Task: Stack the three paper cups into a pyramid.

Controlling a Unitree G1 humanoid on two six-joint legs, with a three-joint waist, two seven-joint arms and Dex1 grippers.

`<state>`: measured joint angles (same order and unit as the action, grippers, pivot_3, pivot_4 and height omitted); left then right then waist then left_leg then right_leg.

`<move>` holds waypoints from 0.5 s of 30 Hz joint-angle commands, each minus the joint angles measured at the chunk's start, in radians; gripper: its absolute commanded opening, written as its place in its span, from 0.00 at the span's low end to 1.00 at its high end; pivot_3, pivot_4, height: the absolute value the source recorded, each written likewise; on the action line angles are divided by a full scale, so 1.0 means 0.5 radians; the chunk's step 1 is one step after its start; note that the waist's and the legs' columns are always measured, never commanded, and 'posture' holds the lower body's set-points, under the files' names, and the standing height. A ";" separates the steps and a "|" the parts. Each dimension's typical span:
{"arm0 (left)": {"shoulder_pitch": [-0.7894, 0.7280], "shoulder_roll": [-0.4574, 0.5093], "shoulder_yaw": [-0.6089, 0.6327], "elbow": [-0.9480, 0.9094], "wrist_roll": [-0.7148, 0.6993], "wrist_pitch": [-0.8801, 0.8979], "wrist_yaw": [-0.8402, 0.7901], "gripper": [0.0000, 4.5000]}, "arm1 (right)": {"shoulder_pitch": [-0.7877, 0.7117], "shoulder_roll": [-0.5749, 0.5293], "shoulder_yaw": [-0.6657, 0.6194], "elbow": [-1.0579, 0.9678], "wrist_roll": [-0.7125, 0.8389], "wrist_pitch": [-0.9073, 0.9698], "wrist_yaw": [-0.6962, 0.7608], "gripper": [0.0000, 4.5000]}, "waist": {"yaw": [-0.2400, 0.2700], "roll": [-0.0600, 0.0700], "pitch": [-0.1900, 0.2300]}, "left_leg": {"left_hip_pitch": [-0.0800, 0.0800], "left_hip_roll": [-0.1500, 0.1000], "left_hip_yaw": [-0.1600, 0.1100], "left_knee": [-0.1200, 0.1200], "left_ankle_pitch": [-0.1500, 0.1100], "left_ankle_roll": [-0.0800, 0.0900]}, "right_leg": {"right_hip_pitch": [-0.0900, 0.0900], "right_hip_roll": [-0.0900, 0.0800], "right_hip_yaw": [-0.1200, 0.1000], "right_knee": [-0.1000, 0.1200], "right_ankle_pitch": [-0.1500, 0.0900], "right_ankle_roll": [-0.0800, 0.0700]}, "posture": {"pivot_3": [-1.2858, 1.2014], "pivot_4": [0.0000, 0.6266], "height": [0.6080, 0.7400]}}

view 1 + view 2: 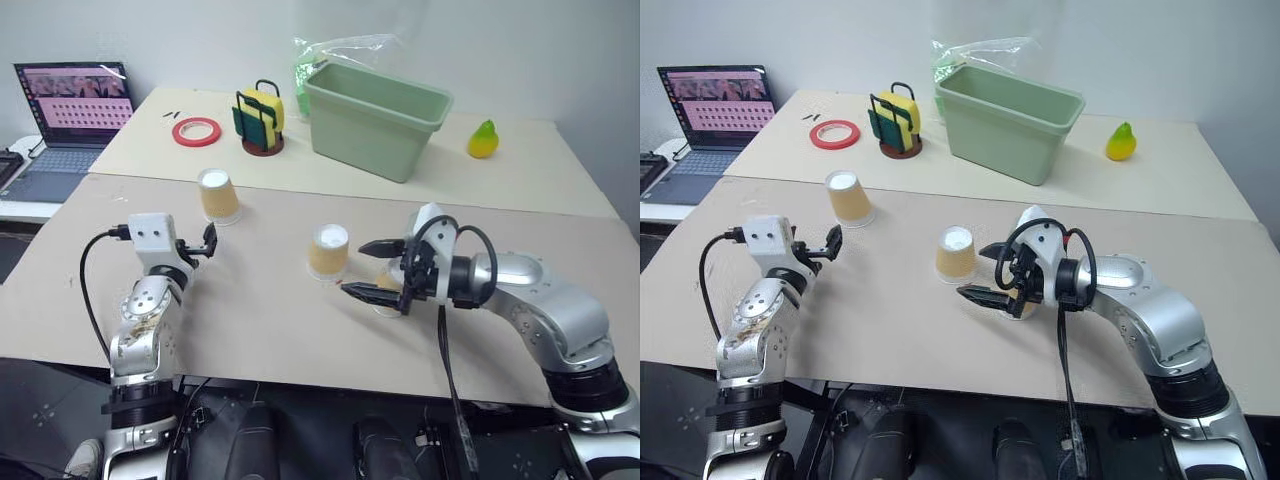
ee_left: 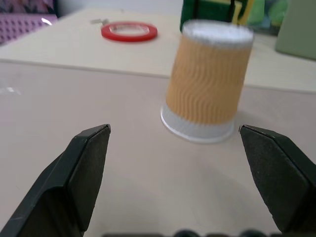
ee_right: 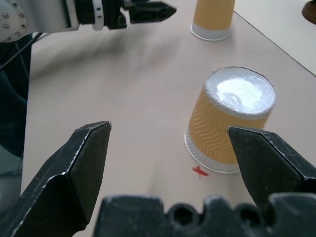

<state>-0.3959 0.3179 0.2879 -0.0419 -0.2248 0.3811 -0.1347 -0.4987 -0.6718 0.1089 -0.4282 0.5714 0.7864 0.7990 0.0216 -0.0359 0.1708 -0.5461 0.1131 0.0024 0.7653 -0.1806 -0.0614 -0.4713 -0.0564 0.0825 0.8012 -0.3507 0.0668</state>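
Two tan ribbed paper cups stand upside down on the brown table. The far cup (image 1: 218,195) is just ahead of my left gripper (image 1: 205,243), which is open and aimed at it without touching. In the left wrist view this cup (image 2: 207,94) sits beyond the spread fingers (image 2: 89,163). The middle cup (image 1: 328,250) stands just left of my right gripper (image 1: 355,268), open and empty, and apart from it. The right wrist view shows that cup (image 3: 232,121) ahead, near one finger (image 3: 266,158). A tan-and-white bit (image 1: 1018,306), perhaps the third cup, peeks from under the right gripper, mostly hidden.
On the back table stand a green bin (image 1: 375,115), a red tape roll (image 1: 196,131), a sponge holder (image 1: 260,120) and a yellow pear (image 1: 483,140). A laptop (image 1: 70,110) sits at the far left. A small red mark (image 3: 199,171) lies by the middle cup.
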 commanded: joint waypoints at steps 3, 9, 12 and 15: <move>-0.211 0.117 -0.040 0.275 -0.065 -0.200 -0.311 0.99 | -0.036 0.008 -0.040 -0.040 -0.011 -0.043 0.002 1.00 | -0.004 0.000 0.000 | -0.001 0.000 0.000 -0.003 0.000 0.000 | -0.001 0.000 0.000 0.000 0.001 0.002 | 0.52 0.24 0.36; -0.390 0.195 -0.051 0.593 -0.084 -0.297 -0.513 0.99 | -0.017 -0.001 -0.061 -0.071 -0.003 -0.028 -0.015 1.00 | -0.021 0.000 0.000 | -0.001 0.000 -0.001 -0.007 0.000 0.000 | -0.002 0.001 -0.001 0.000 0.000 0.002 | 0.52 0.24 0.36; -0.525 0.230 -0.068 0.801 -0.046 -0.379 -0.552 0.99 | -0.005 0.000 -0.081 -0.091 0.011 -0.016 -0.035 1.00 | -0.022 0.000 0.000 | -0.001 0.000 -0.001 -0.005 0.000 0.000 | -0.001 0.000 -0.001 0.000 0.000 0.002 | 0.52 0.24 0.36; -0.703 0.254 -0.115 1.069 0.013 -0.479 -0.590 0.99 | 0.011 -0.001 -0.106 -0.113 0.028 -0.002 -0.058 1.00 | -0.018 0.000 0.000 | -0.001 0.000 -0.001 -0.005 0.000 0.000 | -0.001 0.001 -0.001 0.000 0.000 0.002 | 0.52 0.24 0.36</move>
<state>-0.6924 0.4300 0.2450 0.4480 -0.2377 0.1934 -0.4143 -0.4917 -0.6705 0.1005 -0.4462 0.5728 0.7874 0.7817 0.0128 -0.0358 0.1707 -0.5470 0.1131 0.0017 0.7627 -0.1804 -0.0612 -0.4718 -0.0562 0.0821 0.8010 -0.3506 0.0680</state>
